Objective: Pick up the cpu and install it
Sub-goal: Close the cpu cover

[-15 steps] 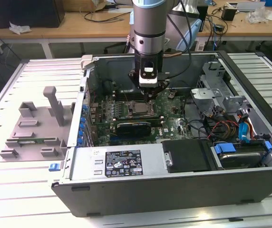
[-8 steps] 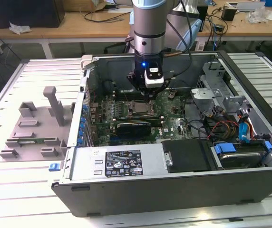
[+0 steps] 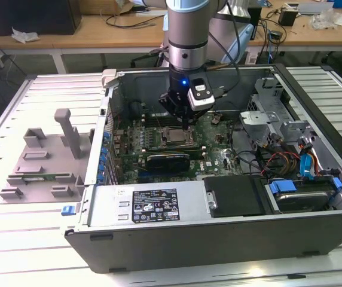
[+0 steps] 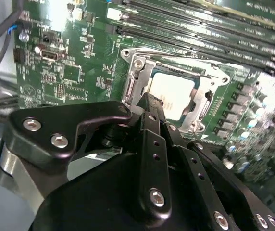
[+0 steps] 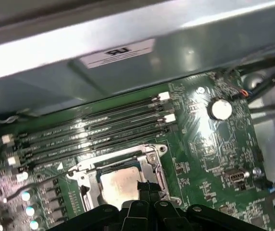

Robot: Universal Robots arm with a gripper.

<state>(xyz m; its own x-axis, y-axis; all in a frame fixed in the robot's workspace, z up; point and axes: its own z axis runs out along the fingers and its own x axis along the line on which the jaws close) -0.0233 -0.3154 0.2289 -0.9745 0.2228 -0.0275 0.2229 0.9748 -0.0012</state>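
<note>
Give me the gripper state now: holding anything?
Gripper: closed, nothing held; its fingertips are just above the cpu, which lies in the socket.

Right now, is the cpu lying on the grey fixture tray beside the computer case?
No, in the second wrist view the cpu lies in the motherboard socket, just beyond the gripper.
</note>
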